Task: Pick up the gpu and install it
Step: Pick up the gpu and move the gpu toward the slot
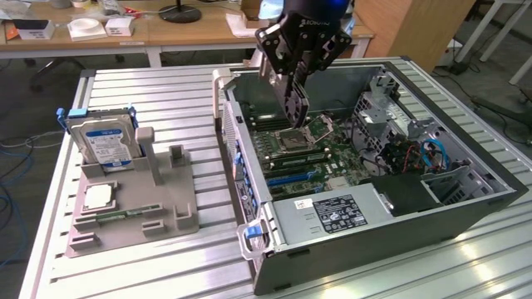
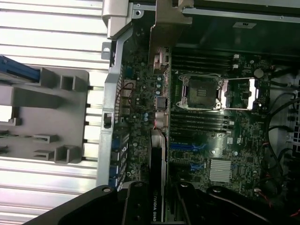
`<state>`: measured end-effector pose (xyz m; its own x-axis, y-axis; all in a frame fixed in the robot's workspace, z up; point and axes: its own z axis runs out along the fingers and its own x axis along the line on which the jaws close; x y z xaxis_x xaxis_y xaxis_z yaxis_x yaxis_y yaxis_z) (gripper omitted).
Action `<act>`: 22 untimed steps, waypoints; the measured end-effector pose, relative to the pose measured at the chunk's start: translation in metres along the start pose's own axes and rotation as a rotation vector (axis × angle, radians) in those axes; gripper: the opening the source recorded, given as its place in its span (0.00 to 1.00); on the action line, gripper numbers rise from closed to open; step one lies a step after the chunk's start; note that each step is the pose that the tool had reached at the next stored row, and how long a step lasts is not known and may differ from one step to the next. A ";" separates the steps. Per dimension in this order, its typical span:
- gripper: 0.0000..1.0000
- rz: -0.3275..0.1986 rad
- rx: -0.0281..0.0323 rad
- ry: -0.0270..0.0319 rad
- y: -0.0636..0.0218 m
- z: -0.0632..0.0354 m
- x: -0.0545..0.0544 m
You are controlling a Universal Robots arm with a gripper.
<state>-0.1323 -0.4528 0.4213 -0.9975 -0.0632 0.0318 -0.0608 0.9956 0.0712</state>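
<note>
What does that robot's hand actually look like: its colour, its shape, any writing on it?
The gripper is matte black, built from flat jointed links dotted with round pivot pins and bolt holes. It is wide at the top and tapers to two narrow fingers. White lettering runs across its body, and a blue patch shows just above it at the wrist.

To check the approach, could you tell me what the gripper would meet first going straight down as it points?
Probably the motherboard near the processor socket; the graphics card in the gripper would touch it first, though depth is unclear.
</note>
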 end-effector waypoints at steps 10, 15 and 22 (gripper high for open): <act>0.26 0.000 0.0001 0.0000 -0.0007 -0.0005 -0.012; 0.26 0.000 0.0001 0.0001 -0.0010 -0.0007 -0.017; 0.26 0.000 0.0000 0.0000 -0.0015 -0.0009 -0.025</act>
<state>-0.1077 -0.4528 0.4213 -0.9975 -0.0631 0.0319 -0.0607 0.9956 0.0712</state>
